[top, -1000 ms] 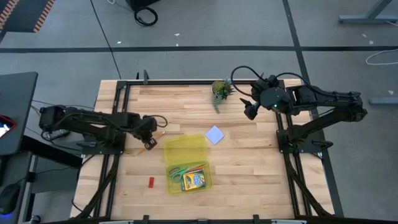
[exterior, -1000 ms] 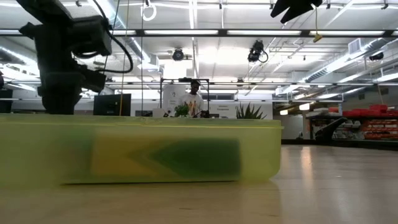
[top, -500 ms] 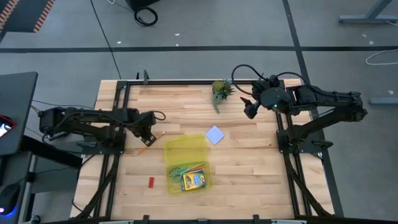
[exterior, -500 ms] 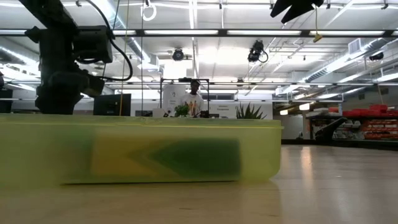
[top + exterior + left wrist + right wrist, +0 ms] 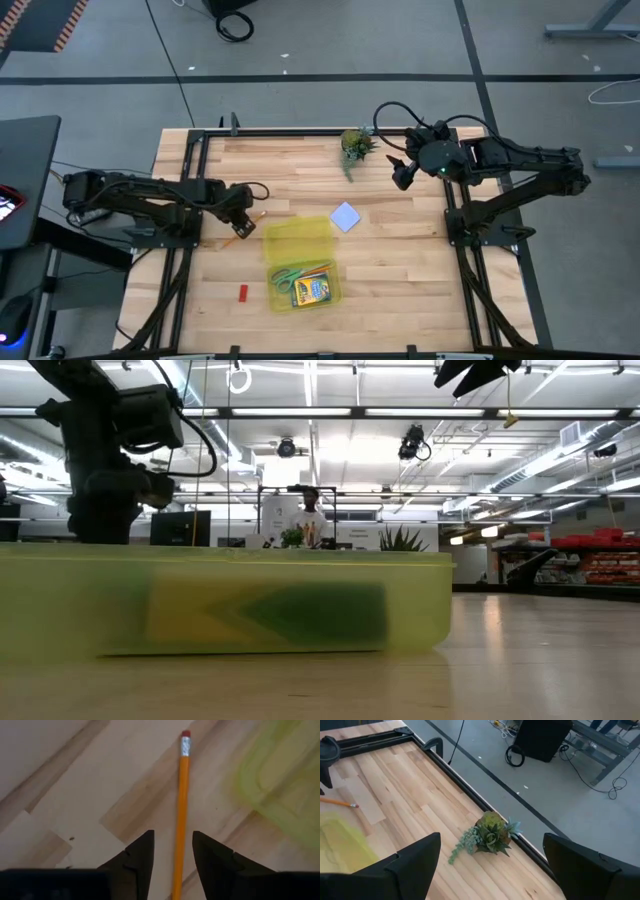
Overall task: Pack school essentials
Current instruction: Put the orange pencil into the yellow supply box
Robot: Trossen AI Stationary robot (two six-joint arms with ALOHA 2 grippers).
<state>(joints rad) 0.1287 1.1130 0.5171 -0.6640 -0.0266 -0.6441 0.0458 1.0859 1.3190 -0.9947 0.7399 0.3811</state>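
Observation:
An orange pencil (image 5: 181, 820) lies flat on the wooden table, its eraser end pointing away from my left gripper (image 5: 173, 845). That gripper points down over it, open, one finger on each side of the shaft with a gap on both. In the high view it stands left of the yellow case (image 5: 300, 262). The case holds green-handled scissors (image 5: 288, 277) and a crayon box (image 5: 313, 290). A pale blue note pad (image 5: 345, 217) and a red block (image 5: 242, 292) lie on the table. My right gripper (image 5: 402, 178) hangs open, high over the far right.
A small potted plant (image 5: 353, 145) lies at the table's far edge, below my right gripper. The case's open lid (image 5: 297, 240) lies flat just right of the pencil. In the low view the case wall (image 5: 220, 605) fills the foreground. Black frame rails (image 5: 190, 180) run along the sides.
My left gripper has shifted very slightly sideways, staying over the pencil. The pencil lies where it was.

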